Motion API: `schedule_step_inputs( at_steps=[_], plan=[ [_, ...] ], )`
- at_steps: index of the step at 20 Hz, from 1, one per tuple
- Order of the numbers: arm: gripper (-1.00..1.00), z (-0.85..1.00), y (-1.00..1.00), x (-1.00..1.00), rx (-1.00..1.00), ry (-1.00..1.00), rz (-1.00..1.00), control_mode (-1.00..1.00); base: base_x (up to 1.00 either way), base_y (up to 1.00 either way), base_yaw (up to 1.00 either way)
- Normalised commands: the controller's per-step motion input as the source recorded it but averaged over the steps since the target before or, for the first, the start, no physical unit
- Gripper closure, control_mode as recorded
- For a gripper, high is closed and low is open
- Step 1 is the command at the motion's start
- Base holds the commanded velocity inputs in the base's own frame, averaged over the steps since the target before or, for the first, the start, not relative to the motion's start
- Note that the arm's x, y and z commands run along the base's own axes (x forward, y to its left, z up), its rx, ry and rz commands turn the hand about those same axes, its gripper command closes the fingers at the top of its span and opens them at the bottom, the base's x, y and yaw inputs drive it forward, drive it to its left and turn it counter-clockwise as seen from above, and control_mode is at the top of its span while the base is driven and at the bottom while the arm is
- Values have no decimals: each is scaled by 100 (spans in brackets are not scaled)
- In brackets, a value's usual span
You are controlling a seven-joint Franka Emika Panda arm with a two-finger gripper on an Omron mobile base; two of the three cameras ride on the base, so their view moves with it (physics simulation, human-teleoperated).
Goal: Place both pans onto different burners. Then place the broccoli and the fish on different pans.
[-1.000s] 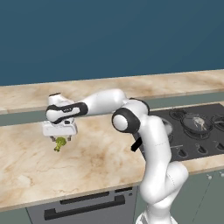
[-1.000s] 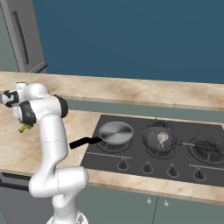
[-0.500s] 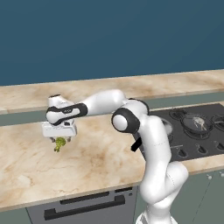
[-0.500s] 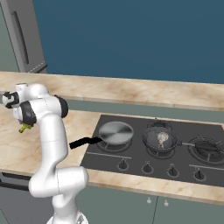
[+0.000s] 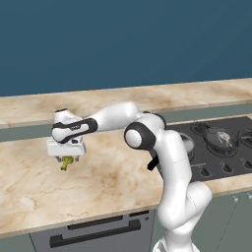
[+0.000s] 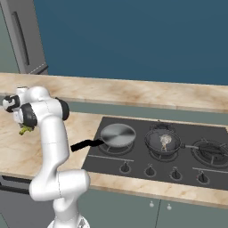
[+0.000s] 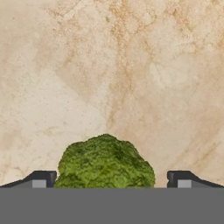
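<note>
So the arm is stretched way out over the left part of the desk point(image 5: 113, 182), and the gripper point(image 5: 67, 156) has the broccoli point(image 5: 66, 162) between its fingers point(image 7: 39, 178). In the hand view the floret sits right between the two tips, with a bit of gap only on the right side, so I can't tell for sure whether they're actually clamping it or just straddling it. In the left base view it hangs just under the hand, near the desk surface, and I can't tell if it's lifted clear or touching.

Both pans look sorted already: the silver pan point(image 6: 117, 135) is on the front left burner point(image 6: 107, 148) and the other pan point(image 6: 164, 141) is on the next burner to the right, with what I take to be the fish point(image 6: 165, 140) in it, though it's tiny and blurry.

What worries me:
- If the grip is loose, the broccoli could slip out during the long swing over to the cooktop point(image 6: 133, 167).
- It's small and lumpy, so it could twist in the fingers.
- It needs to go in the silver pan, not the one with the fish.
- That black handle point(image 6: 84, 144) sticks out toward the arm, so a low approach could knock the pan off its burner.
</note>
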Motion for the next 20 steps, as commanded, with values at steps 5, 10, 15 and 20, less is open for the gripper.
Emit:
schedule_step_inputs(
  at_steps=[5,10,15,20],
  plan=[
    [100,-15,0,0,0,0,0,-100,0,0,0],
    [100,0,0,0,0,0,0,-100,0,0,0],
    [100,16,-7,0,0,0,0,-100,0,0,0],
    [100,41,-22,-5,2,0,0,-100,0,0,0]
  ],
)
